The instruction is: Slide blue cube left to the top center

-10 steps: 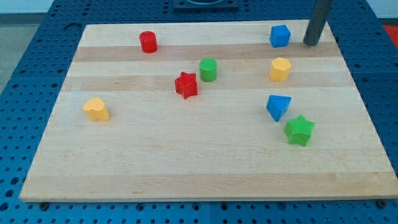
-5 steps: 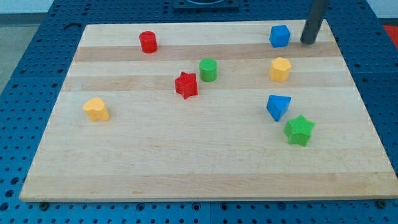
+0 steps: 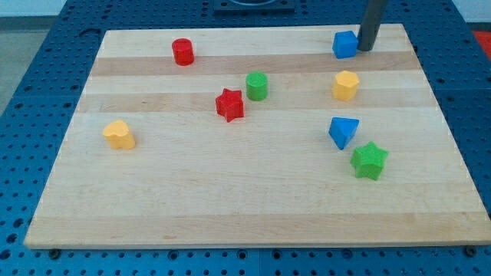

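Observation:
The blue cube [image 3: 345,44] sits near the top right of the wooden board [image 3: 192,184]. My tip [image 3: 365,48] stands right at the cube's right side, touching or nearly touching it. The dark rod rises from it out of the view's top.
A red cylinder [image 3: 182,51] is at the top left. A green cylinder [image 3: 256,86] and a red star [image 3: 229,105] are near the middle. A yellow hexagonal block [image 3: 346,85], a blue triangular block [image 3: 343,132] and a green star [image 3: 369,160] are on the right. A yellow heart-shaped block [image 3: 119,134] is on the left.
My tip has moved left, from well right of the blue cube to right against its right side. The blocks have not visibly moved.

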